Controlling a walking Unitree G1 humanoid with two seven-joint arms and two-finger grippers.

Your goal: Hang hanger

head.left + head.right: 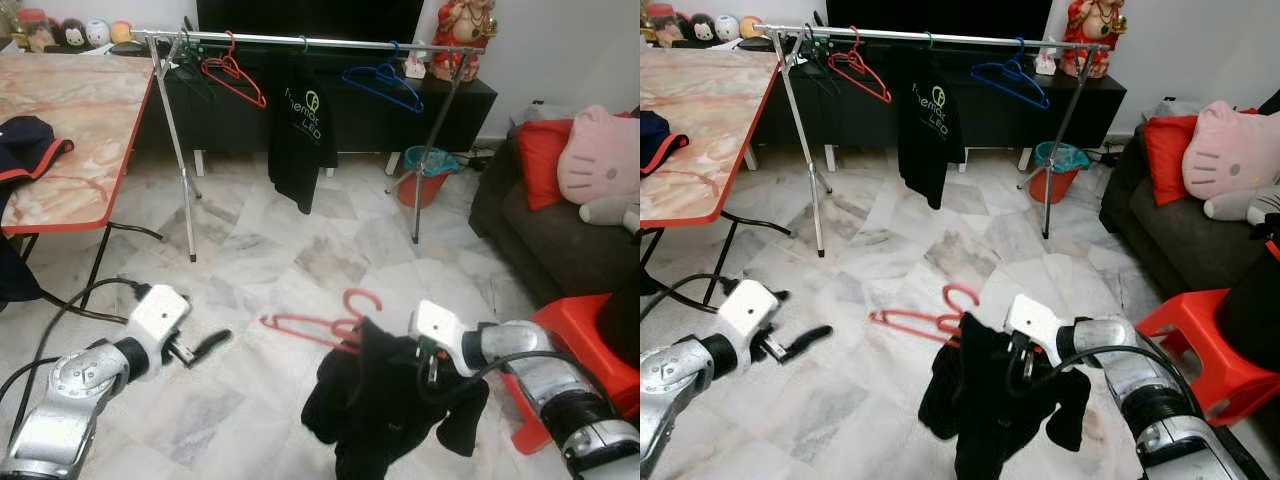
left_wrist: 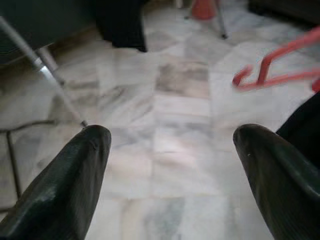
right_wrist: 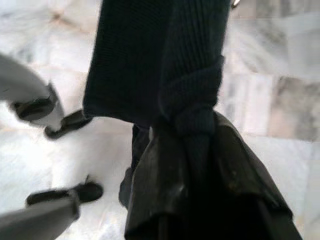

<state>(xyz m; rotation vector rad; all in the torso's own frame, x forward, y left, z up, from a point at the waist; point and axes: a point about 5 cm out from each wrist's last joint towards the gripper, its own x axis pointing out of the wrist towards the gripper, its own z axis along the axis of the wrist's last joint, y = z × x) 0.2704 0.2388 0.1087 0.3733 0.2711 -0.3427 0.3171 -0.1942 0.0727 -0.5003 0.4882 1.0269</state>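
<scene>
Low in the centre of the left eye view we hold a red plastic hanger (image 1: 318, 322) draped with a black knitted garment (image 1: 380, 405). Our right end effector (image 1: 432, 362) is clamped on a bunched fold of that knit, as the right wrist view shows the dark fabric (image 3: 192, 115) pinched between the black fingers (image 3: 165, 185). The hanger's hook points up and its arm juts toward the frame's left, above the marble floor (image 1: 300, 250).

Our left end effector (image 1: 205, 345) hovers at lower left with its fingers (image 2: 65, 185) spread wide and nothing between them.

Across the top of the frame runs the silver clothes rail (image 1: 310, 40), well apart from us, already carrying a red hanger (image 1: 235, 75), a black T-shirt (image 1: 300, 130) and a blue hanger (image 1: 385, 80).

We judge the load light but awkward: the knit is soft and can slip, while the hanger is stiff and thin. Gripping cloth alone lets it swing, so the free end effector would do better taking the rigid neck just below the hook.
</scene>
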